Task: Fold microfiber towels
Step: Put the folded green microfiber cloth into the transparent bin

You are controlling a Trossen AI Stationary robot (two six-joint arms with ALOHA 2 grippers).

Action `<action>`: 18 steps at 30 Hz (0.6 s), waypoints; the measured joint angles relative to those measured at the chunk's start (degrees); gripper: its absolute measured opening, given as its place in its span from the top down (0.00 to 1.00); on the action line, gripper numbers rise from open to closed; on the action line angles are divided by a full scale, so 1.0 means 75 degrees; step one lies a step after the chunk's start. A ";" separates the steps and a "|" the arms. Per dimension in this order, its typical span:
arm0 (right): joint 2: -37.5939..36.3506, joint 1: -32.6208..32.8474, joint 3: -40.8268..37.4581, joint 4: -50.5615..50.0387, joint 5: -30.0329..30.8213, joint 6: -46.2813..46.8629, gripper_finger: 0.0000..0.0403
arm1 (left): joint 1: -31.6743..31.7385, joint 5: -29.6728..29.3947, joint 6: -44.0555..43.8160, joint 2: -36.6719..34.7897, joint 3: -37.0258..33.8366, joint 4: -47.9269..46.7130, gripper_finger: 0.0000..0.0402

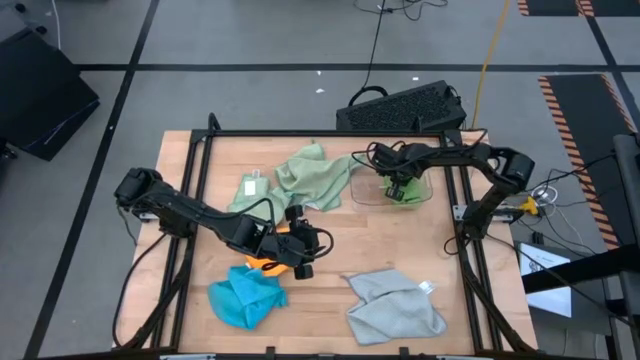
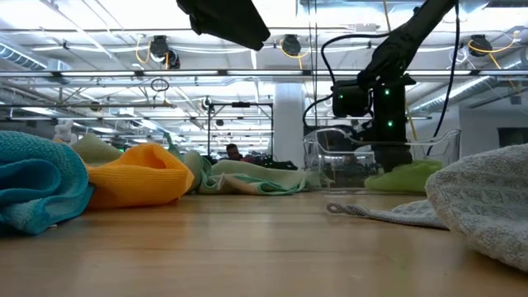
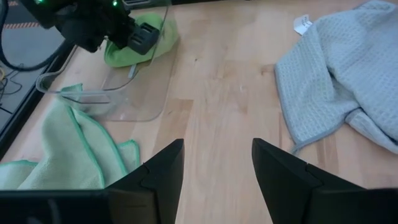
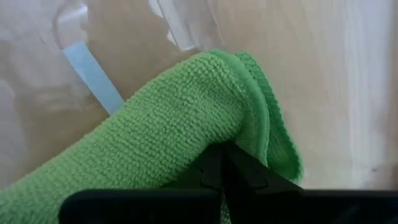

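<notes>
Inside the tray (image 1: 362, 196), the bright green towel (image 4: 186, 118) is pinched by the right gripper (image 1: 398, 188). Fingers apart, the left gripper (image 1: 303, 262) is held above the orange towel (image 2: 136, 175).

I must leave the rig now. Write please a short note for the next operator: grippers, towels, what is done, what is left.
Right gripper: shut on the bright green towel, inside the clear tray at the table's far right.
Left gripper: open, empty, hovering mid-table above the orange towel.
Other towels, all crumpled: blue towel near left, grey towel near right, pale green towel far centre, another pale one beside it.
Done: the bright green towel looks folded over. Left: the rest.
</notes>
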 joint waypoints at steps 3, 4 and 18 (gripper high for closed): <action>-0.0539 0.0000 -0.0038 -0.0100 -0.0366 0.0028 1.00 | -0.0001 -0.0001 -0.0008 -0.0001 0.0000 -0.0002 0.52; -0.0763 0.0005 -0.0038 -0.0159 -0.0418 0.0074 1.00 | -0.0004 -0.0001 -0.0013 0.0000 0.0000 0.0001 0.52; -0.2564 0.0328 -0.0029 -0.2144 -0.1383 0.0646 1.00 | -0.0001 -0.0001 -0.0129 0.0000 0.0000 0.0016 0.52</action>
